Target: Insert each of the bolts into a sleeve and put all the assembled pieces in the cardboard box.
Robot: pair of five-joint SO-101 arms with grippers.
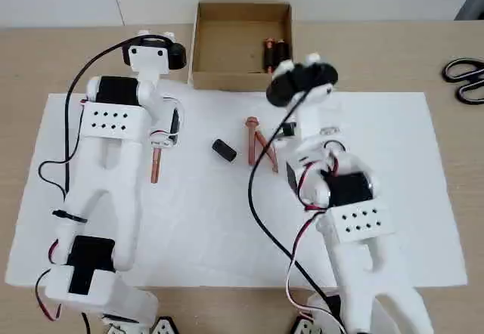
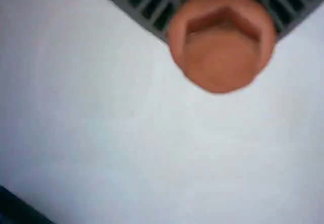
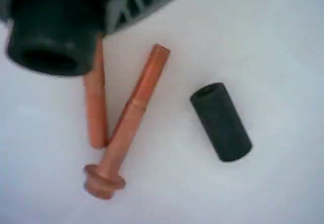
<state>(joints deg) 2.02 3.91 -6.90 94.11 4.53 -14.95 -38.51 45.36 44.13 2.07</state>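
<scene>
L gripper (image 1: 159,151) pinches a bolt (image 1: 156,166) over the left of the mat (image 1: 189,221), long axis pointing back at the bases, R gripper (image 1: 288,130) clamps a sleeve (image 3: 48,41) well apart to its right, loose bolts (image 1: 261,143) + spare sleeve (image 1: 224,150) between em.

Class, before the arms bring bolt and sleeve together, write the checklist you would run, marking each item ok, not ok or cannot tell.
1. Left tool grips the held bolt: ok.
2. Right tool grips the held sleeve: ok.
3. Held bolt lined up with held sleeve: not ok, far apart.
4. Held sleeve's bore clear: cannot tell.
5. Cardboard box open, with room: ok.
</scene>
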